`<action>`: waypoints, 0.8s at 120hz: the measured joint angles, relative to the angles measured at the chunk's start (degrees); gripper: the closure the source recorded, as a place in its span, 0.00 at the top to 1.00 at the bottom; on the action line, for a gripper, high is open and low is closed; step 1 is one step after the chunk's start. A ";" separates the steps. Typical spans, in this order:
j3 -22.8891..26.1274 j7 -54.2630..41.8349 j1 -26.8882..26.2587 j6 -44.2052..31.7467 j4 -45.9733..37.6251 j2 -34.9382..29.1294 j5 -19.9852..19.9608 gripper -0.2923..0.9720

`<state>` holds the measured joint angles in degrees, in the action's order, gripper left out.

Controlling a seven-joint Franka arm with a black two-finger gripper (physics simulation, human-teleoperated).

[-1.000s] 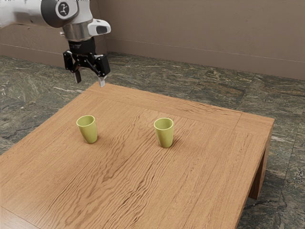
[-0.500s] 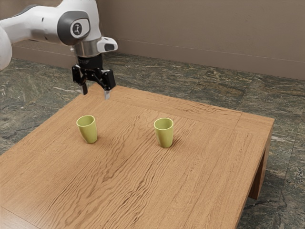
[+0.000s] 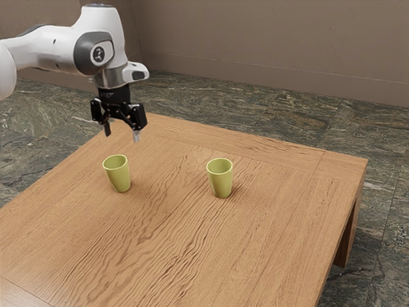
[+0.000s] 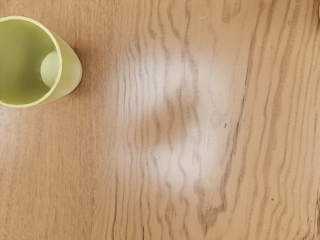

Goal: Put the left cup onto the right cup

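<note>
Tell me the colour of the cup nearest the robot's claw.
Light yellow-green; the cup shows best in the wrist view.

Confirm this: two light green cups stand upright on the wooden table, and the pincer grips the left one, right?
No. The exterior view shows the black pincer open and empty, in the air clear of the left light green cup. Both cups do stand upright on the wooden table.

Wrist view's edge clips the cup [image 4: 27,62].

No readable text, no labels, no numbers
</note>
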<state>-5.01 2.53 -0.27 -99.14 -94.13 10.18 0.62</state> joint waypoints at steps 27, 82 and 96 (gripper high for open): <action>0.00 -0.23 1.66 -1.57 -1.90 0.33 0.00 0.77; 0.00 -0.81 3.91 -4.58 -1.43 3.87 0.02 0.77; -0.08 -1.33 4.49 -5.10 -0.83 4.94 -0.03 0.77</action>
<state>-5.09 1.20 4.22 -104.25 -94.96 15.12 0.58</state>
